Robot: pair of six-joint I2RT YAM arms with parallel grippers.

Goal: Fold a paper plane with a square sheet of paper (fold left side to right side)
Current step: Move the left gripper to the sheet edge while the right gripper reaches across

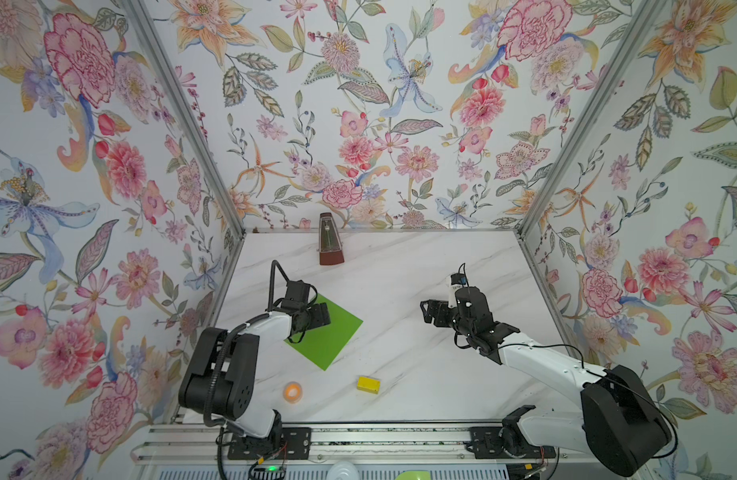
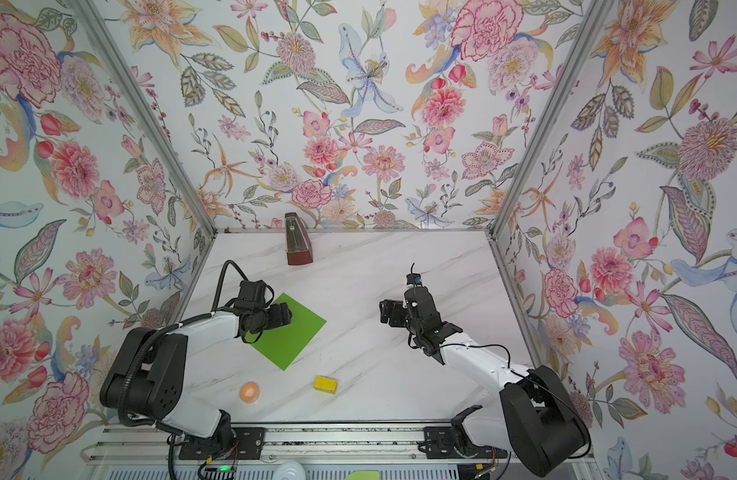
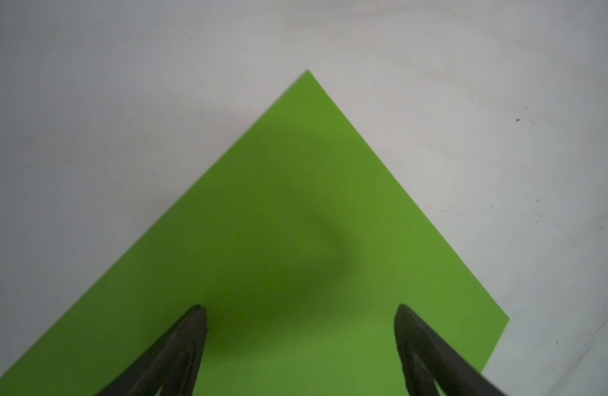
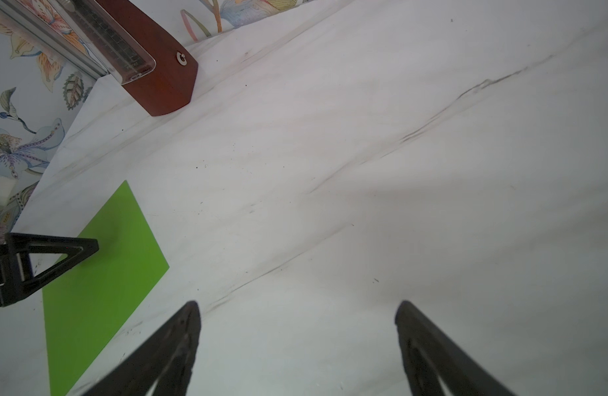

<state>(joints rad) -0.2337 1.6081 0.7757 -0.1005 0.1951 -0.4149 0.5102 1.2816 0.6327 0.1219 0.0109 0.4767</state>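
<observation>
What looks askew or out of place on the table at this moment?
The square sheet of paper lies flat but turned like a diamond: its corners, not its edges, point at the sides of the table. Nothing looks spilled or damaged.

a white marble-patterned tabletop (image 1: pixel 400 282), crossed by thin grey veins running diagonally, forms the base of a three-sided booth. behind the tabletop rises a back wall (image 1: pixel 358 104) papered with pink peonies, orange lilies, blue orchids and grey-green leaves on a pale ground. the same paper covers the left side wall (image 1: pixel 67 166) and the right side wall (image 1: pixel 690 166) flanking the tabletop. aluminium posts (image 1: pixel 184 116) climb from the tabletop's two far corners, and a slotted aluminium rail (image 1: pixel 379 446) runs along its near edge. the light is soft and even, the shadows faint.
</observation>
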